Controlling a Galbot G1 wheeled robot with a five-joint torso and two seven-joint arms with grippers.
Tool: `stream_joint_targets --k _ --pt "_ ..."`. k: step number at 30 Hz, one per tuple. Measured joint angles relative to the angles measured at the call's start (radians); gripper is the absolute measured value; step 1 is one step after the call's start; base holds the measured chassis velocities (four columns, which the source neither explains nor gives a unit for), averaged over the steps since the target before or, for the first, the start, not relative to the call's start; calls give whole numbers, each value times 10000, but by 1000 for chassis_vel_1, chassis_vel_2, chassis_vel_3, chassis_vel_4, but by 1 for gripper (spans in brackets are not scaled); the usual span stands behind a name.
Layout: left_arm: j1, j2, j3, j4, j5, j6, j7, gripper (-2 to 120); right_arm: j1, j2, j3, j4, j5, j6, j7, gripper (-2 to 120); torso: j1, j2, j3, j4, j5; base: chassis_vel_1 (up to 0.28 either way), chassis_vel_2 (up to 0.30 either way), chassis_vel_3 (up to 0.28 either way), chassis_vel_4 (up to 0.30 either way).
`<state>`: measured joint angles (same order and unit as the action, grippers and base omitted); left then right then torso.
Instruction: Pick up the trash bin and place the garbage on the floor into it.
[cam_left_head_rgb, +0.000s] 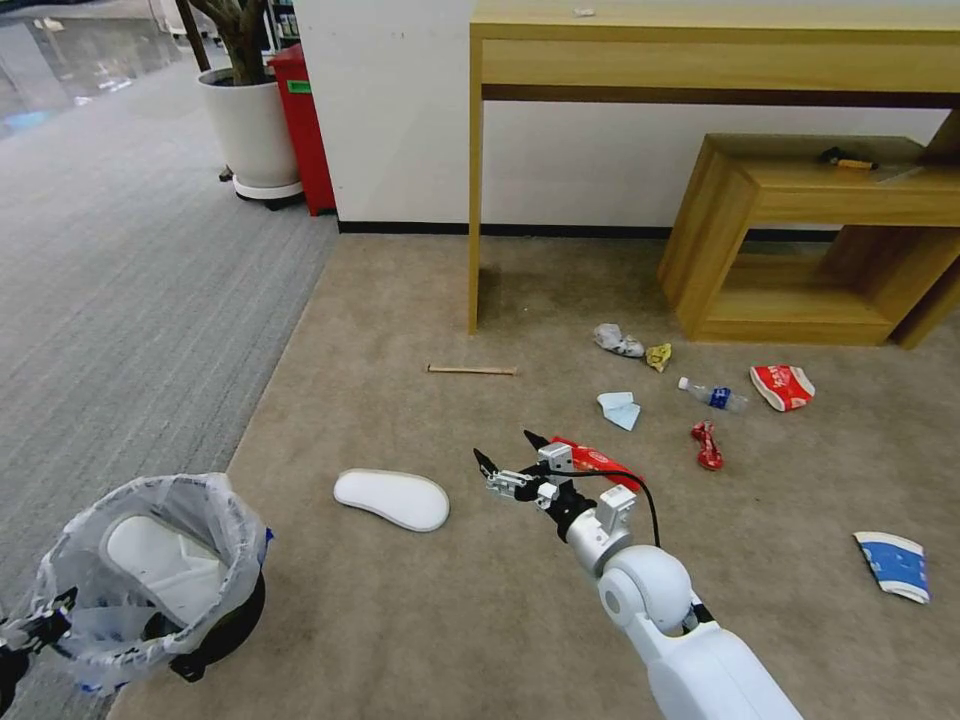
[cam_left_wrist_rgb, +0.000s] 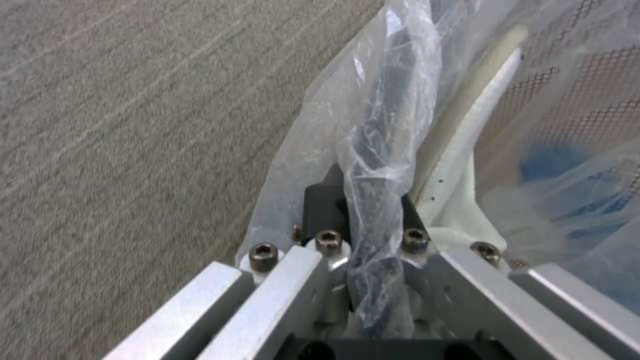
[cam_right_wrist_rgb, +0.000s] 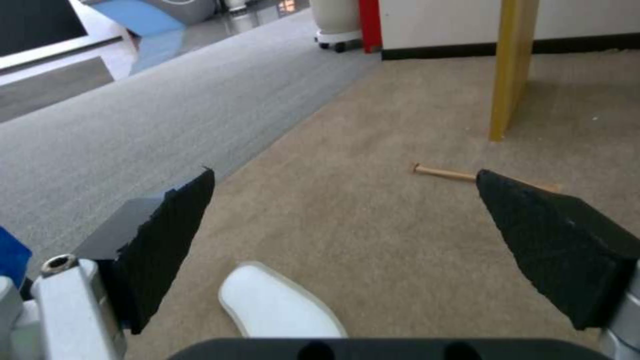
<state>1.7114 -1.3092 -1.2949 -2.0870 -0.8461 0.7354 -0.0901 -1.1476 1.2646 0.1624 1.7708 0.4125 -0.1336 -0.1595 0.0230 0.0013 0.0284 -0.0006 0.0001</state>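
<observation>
The left gripper (cam_left_wrist_rgb: 373, 235) has its fingers clamped on the trash bin (cam_left_head_rgb: 160, 570) rim. The right gripper (cam_left_head_rgb: 510, 452) hangs with fingers apart; a white slipper (cam_left_head_rgb: 391, 499) lies on the floor (cam_left_head_rgb: 480, 620) just below them.

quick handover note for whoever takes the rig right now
Left pincer: shut on the trash bin rim, bin at the robot's left.
Right pincer: open, empty, above the beige carpet near the white slipper.
Done: one slipper already in the bin.
Left: that slipper, wooden stick, water bottle, red wrapper, red-white carton, blue-white cup, tissue.
</observation>
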Motion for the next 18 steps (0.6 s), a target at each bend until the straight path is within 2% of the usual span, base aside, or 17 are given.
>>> stream_joint_targets --k 18 --pt "-17 -131 89 -133 29 0 3 0 148 73 -300 -591 -311 3 38 100 -1 0 -1 -3 -1 -18 123 12 -137"
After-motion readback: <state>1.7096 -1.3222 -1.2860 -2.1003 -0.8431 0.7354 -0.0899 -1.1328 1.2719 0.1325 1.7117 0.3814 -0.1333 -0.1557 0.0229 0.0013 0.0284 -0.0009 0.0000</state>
